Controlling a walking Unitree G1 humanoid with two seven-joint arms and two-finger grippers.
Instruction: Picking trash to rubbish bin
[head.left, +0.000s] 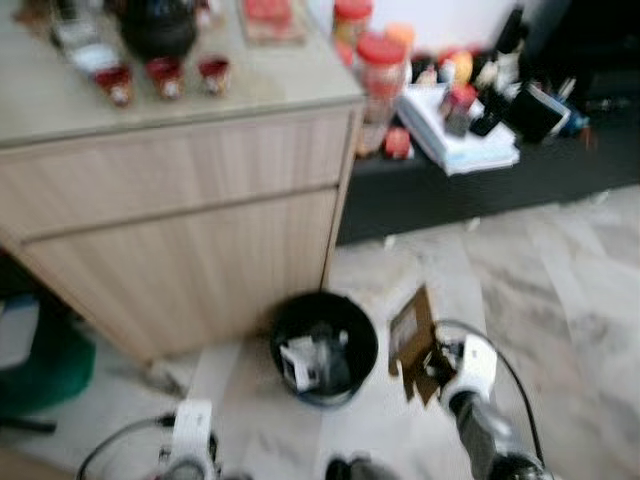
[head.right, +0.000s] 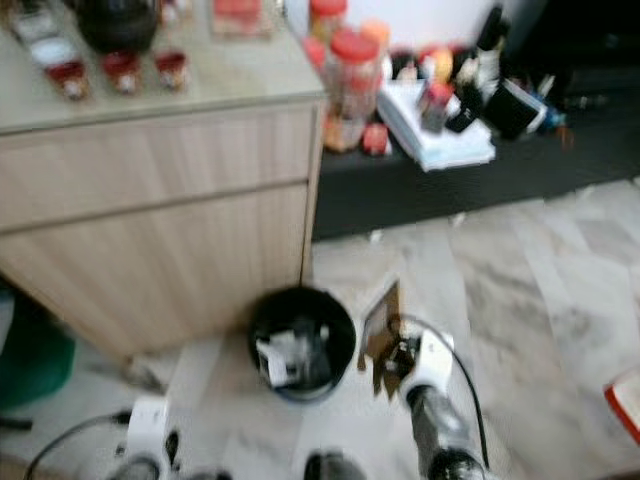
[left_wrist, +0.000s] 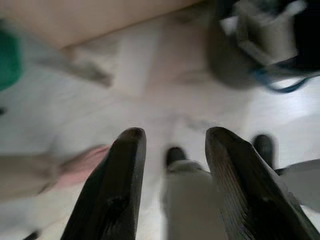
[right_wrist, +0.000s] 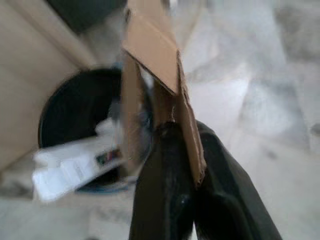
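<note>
My right gripper (head.left: 432, 365) is shut on a torn brown cardboard piece (head.left: 412, 338), held upright just right of a black rubbish bin (head.left: 325, 345). In the right wrist view the cardboard (right_wrist: 155, 65) stands pinched between the black fingers (right_wrist: 165, 190), with the bin (right_wrist: 85, 120) beyond it holding white paper trash (right_wrist: 75, 162). The bin stands on the floor beside a wooden cabinet. Low at the left, my left gripper (left_wrist: 172, 165) hangs open over the pale floor, nothing between its fingers.
A light wooden cabinet (head.left: 180, 220) with a teapot and cups on top rises behind the bin. A low black shelf (head.left: 480, 180) crowded with bottles and papers runs to the right. A green object (head.left: 45, 365) sits at far left. Marble floor (head.left: 560, 300) lies open at right.
</note>
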